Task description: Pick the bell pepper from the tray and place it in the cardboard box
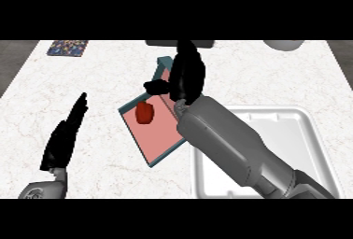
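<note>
A red bell pepper (144,112) lies in a pink cardboard box with a teal rim (149,137) in the middle of the counter. My right hand (185,74) hovers over the box's far end, beyond the pepper, fingers stretched away and thumb sticking out to the left; it holds nothing. Its grey forearm crosses the box's right side and hides part of it. A shallow white tray sits at the lower right, partly under that forearm. My left hand (63,135) rests open at the left, fingers straight, apart from the box.
A multicoloured patterned square (67,47) lies at the far left corner of the counter. A grey rounded object (284,45) shows at the far right edge, and a dark grey item (162,43) sits just behind my right hand.
</note>
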`<state>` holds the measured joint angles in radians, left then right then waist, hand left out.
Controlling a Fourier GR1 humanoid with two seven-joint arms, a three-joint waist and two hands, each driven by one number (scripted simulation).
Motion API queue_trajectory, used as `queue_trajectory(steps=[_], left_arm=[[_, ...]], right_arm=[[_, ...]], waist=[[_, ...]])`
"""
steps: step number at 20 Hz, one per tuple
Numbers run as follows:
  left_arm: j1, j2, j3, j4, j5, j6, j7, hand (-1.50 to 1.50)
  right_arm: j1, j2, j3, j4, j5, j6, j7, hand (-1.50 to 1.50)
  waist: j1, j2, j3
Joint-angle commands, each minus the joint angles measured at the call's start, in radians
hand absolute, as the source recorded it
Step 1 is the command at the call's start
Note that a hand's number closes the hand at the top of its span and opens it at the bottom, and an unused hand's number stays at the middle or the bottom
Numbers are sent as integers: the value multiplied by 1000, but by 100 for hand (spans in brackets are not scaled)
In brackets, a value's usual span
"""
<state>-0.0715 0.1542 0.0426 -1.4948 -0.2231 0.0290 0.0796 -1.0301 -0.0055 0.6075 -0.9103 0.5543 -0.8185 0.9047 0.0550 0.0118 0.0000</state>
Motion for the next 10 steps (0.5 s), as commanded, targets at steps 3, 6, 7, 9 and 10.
queue_trajectory(steps=[3, 6, 7, 9, 10], left_arm=[[25, 12, 17, -26, 6, 0, 11, 0], [93, 15, 16, -64, 2, 2, 4, 0], [73, 6, 24, -62, 5, 14, 7, 0], [87, 17, 37, -61, 21, -1, 16, 0], [67, 13, 27, -65, 15, -2, 34, 0]], right_arm=[[64, 5, -63, -85, -25, -308, -51, -150], [151, 2, -131, -186, 0, -314, -103, -150], [186, -15, -149, -204, -7, -323, -130, -150], [192, -85, -218, -240, -3, -306, -120, -150], [286, -100, -197, -290, 6, -321, -148, -150]], waist=[[-22, -8, 1], [-58, -19, 1], [-61, -16, 1], [-65, -17, 1], [-75, -18, 1]])
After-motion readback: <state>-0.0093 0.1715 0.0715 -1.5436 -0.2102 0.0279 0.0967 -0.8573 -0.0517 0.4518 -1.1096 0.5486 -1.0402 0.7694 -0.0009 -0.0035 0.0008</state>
